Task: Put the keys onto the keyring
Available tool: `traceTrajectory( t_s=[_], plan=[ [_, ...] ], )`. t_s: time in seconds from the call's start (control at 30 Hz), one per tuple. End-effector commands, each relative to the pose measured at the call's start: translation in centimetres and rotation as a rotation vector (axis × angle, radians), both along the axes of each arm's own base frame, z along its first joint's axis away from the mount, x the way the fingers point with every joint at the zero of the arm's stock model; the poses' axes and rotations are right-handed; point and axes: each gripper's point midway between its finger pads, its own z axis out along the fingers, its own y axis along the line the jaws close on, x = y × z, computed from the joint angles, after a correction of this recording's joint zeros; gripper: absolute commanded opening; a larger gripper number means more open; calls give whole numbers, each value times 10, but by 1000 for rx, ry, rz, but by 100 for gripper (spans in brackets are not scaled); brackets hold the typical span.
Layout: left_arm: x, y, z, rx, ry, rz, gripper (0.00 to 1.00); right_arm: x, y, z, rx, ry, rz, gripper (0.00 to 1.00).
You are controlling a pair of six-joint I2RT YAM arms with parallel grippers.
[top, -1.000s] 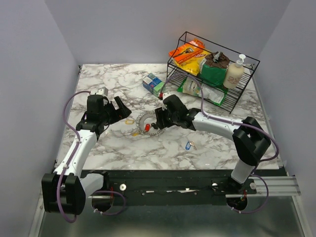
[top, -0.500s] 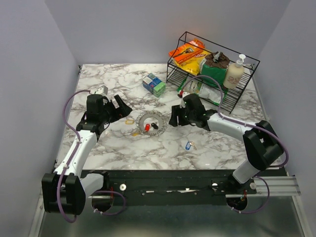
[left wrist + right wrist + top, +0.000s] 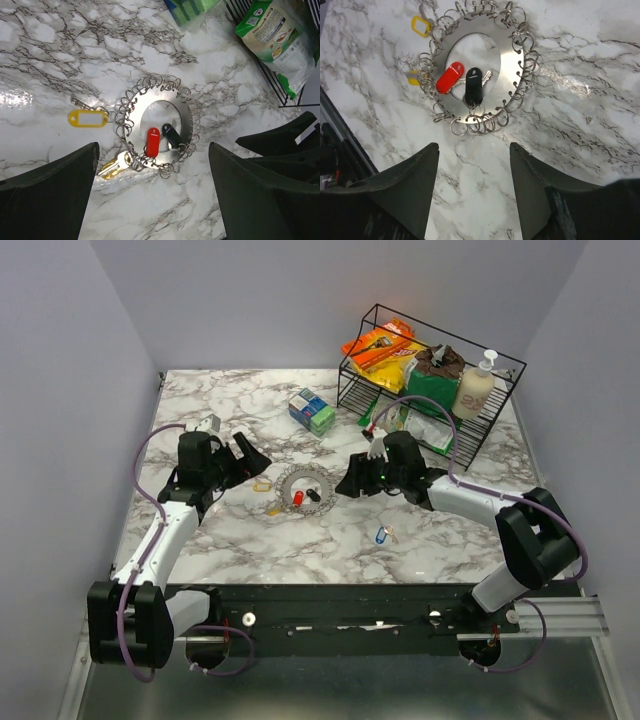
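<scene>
The keyring [image 3: 318, 478] is a flat silvery ring edged with many small wire loops, lying mid-table. A red key [image 3: 298, 498] and a black key [image 3: 313, 494] lie in its middle, hooked at its near rim. A yellow key tag [image 3: 262, 484] and a brass key [image 3: 274, 510] lie at its left edge. A blue key [image 3: 381, 535] lies apart, nearer the front. My left gripper [image 3: 250, 455] is open and empty left of the keyring [image 3: 187, 107]. My right gripper [image 3: 348, 485] is open and empty just right of the keyring [image 3: 502, 65].
A black wire rack [image 3: 500, 405] with snack bags and a soap bottle [image 3: 475, 385] stands at the back right. A blue-green box [image 3: 312, 410] lies behind the keyring. In the left wrist view, the right gripper's fingers [image 3: 280, 140] show at the right edge.
My right gripper has drawn back to the right, off the keyring, leaving the red and black keys on it. The left arm has hardly moved.
</scene>
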Motion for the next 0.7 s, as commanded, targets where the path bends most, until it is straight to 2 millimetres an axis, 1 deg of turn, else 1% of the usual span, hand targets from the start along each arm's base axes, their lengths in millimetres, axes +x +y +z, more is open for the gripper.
traceTrajectory(
  t_s=[0.0,0.1,0.13,0.2,0.4,0.53,0.67],
  plan=[
    [1,-9,2,-35,-7,-34,99,-2,9,18,64,-51,45,70],
    [2,-9,4,-32,-12,-34,99,-2,9,14,60,-52,46,76],
    [2,-10,3,-33,-10,-36,99,-1,9,14,59,-53,44,81],
    [1,-11,4,-36,-8,-39,99,-1,10,14,58,-52,46,86],
    [2,-12,0,-40,0,-42,99,-1,15,15,65,-54,68,86],
    [1,-16,1,-57,1,-56,99,-5,24,18,89,-40,107,86],
    [3,-22,5,-66,-17,-73,99,-6,36,26,120,-29,130,86]
  ],
)
